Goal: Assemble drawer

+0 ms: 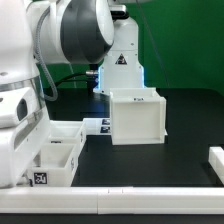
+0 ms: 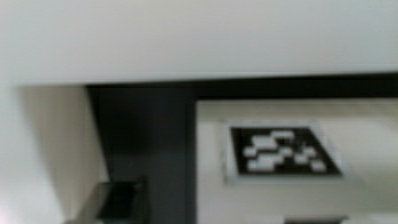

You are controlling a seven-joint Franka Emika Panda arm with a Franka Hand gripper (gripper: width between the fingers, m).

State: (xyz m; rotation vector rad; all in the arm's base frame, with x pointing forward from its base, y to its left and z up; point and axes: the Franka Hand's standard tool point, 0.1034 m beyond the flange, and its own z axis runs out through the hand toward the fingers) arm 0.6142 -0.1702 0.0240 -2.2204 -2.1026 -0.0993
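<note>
Black table (image 1: 185, 125) carries tagged white drawer housing (image 1: 135, 120).

Exterior view is bright and pretty even, with no hard shadows anywhere. The white drawer housing (image 1: 135, 117) is close to blown out, and the black table (image 1: 185, 140) just soaks up the light. There's a bit of bluish glow beside the arm's base (image 1: 122, 60). The arm (image 1: 75, 30) near the lens looks soft. Wrist view is way blurrier: the tag (image 2: 285, 150) is smeared, edges are mushy, and the whites go dull grey.
</note>
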